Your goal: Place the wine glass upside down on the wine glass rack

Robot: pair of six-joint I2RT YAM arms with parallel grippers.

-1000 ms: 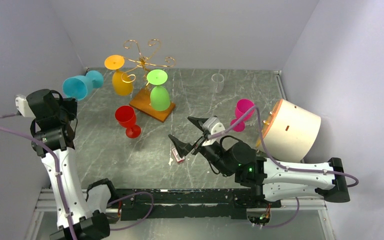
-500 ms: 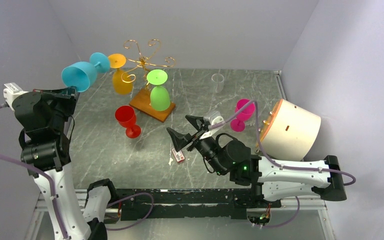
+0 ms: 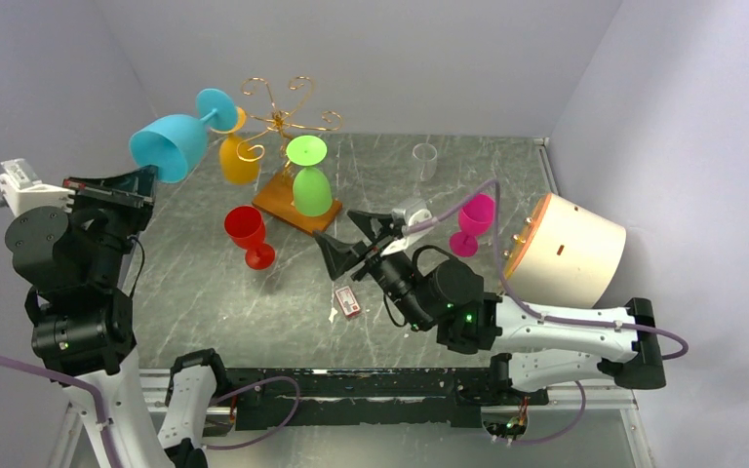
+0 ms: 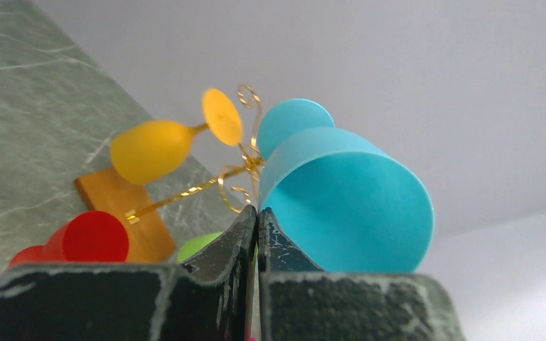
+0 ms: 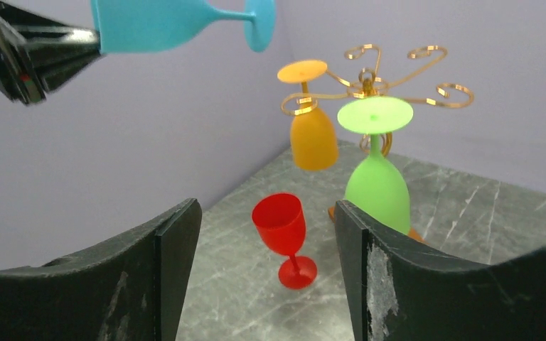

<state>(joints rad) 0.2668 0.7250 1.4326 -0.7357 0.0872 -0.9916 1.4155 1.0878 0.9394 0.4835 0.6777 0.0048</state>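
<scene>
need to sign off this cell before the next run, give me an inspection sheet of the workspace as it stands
surface: grey marbled table top, no spills seen
job's things: wine glass rack on its wooden base, orange glass and green glass hanging upside down on it; blue wine glass in the air left of the rack, tipped sideways, foot toward the rack
clutter: red glass and pink glass upright on the table; clear cup; small packet; white drum on its side
hands: left hand shut on the blue glass's rim; right hand open, empty
cables: purple cables along both arms
surroundings: plain walls, nothing else seen
</scene>
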